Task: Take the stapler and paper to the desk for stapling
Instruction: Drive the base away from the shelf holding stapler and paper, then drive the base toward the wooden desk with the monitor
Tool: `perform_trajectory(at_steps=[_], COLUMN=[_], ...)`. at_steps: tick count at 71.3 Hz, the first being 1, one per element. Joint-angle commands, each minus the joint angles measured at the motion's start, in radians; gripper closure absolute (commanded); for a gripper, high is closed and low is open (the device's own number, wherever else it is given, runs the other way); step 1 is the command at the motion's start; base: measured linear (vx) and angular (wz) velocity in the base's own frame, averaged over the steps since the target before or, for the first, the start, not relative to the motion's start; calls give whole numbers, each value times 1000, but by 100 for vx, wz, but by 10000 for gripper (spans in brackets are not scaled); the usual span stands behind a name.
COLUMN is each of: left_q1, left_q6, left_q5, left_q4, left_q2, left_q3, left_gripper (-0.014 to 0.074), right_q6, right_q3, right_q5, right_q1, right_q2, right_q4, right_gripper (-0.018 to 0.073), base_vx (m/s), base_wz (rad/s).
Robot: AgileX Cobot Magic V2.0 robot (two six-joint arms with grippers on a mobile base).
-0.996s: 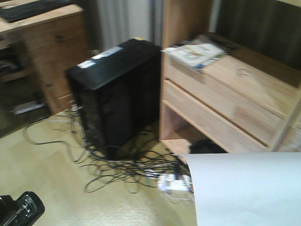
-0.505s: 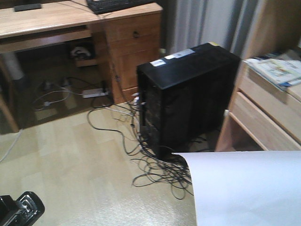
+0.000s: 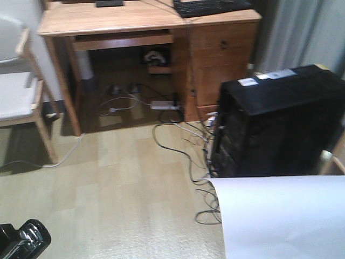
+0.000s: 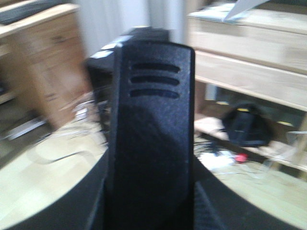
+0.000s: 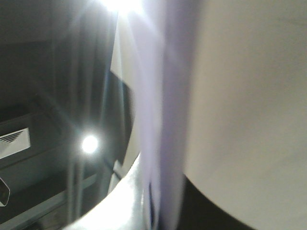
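The black stapler [image 4: 151, 120] stands upright and fills the middle of the left wrist view. My left gripper [image 4: 151, 203] is shut on its lower part, with a dark finger on each side. The white paper [image 3: 280, 216] juts into the bottom right of the front view. In the right wrist view the paper [image 5: 240, 96] runs edge-on up from my right gripper [image 5: 156, 211], which is shut on it. The wooden desk [image 3: 108, 21] stands ahead at the top of the front view, past a stretch of floor.
A black computer tower [image 3: 280, 124] stands on the floor at right, with loose cables [image 3: 178, 140] and a power strip [image 3: 164, 104] trailing under the desk. A chair [image 3: 19, 102] stands at left. A keyboard [image 3: 210, 6] lies on the desk. Wooden shelves [image 4: 249, 52] show in the left wrist view.
The front view has swung left: the tower and shelves slid right, and the desk and chair came into sight. The paper and the black arm part keep their places in the frame.
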Motion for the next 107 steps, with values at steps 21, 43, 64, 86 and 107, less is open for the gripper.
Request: perform_trajectory(at_steps=[21, 43, 64, 86, 107], left_q1=[-3, -3, -3, -3, -3], left_q6=[-8, -8, -8, -8, -8], left_q5=[-102, -102, -102, -102, -102], left_q4=[-36, -36, -36, -36, -36], left_q2=[14, 14, 14, 14, 14], left_q3=[-31, -31, -31, -31, -31], left_gripper=[603, 603, 603, 603, 603], right_q6=[-8, -8, -8, -8, -8], right_q3=[4, 4, 4, 4, 4], right_q5=[-45, -45, -45, -45, -45], right_q1=[3, 3, 3, 3, 3], right_q2=[15, 15, 15, 15, 15], right_q4=[3, 3, 3, 3, 3], right_gripper=[562, 562, 562, 562, 562], base_vx=[10, 11, 12, 14, 17], base_wz=[35, 13, 2, 0, -2])
